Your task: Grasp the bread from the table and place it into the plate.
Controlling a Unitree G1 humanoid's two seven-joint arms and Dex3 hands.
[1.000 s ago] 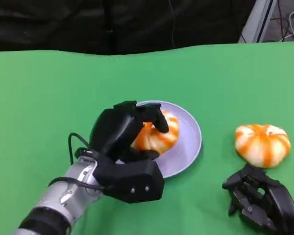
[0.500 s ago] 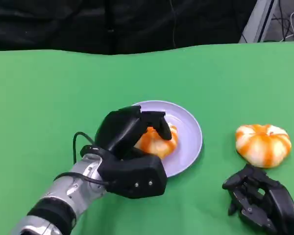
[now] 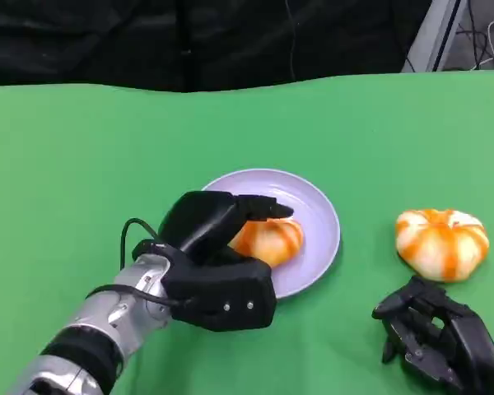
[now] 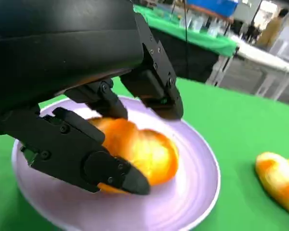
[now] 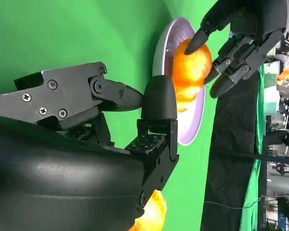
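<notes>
Glossy bread (image 3: 267,239), smooth lilac plate (image 3: 321,216), matt green cloth table (image 3: 82,164)

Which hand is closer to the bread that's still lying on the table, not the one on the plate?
Right. The right hand rests just in front of the bread on the table, while the left hand is over at the plate.

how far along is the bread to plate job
Mostly done for one piece: a bread already lies on the plate. In hand: the left hand hovers around it with fingers apart, touching or not I cannot tell. Left: pull that hand clear. A second bread sits on the table beside the plate, just beyond the closed right hand.
</notes>
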